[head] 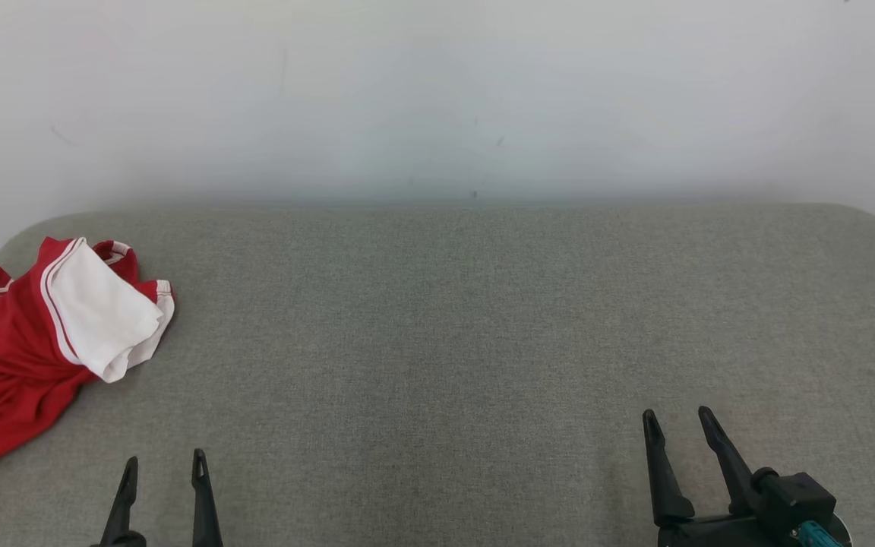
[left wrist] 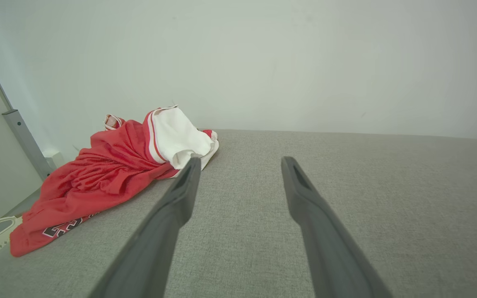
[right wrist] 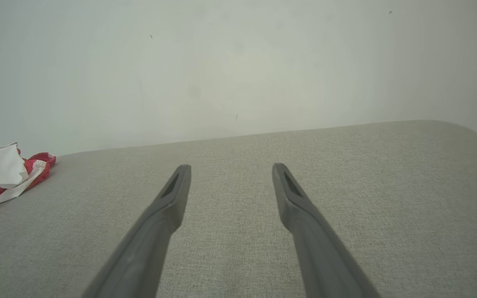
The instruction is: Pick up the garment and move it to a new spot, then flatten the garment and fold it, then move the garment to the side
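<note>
Garment [head: 20, 342], red with white trim, lies crumpled at the left edge of the grey fabric surface [head: 483, 342]; left end effector [head: 165, 456] near it, right end effector [head: 677, 412] well apart; both open, empty, fingers pointing forward.

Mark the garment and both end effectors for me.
garment [head: 4, 357], head view, on its red body cloth.
left end effector [head: 165, 456], head view, midway between its fingertips.
right end effector [head: 677, 412], head view, midway between its fingertips.
</note>
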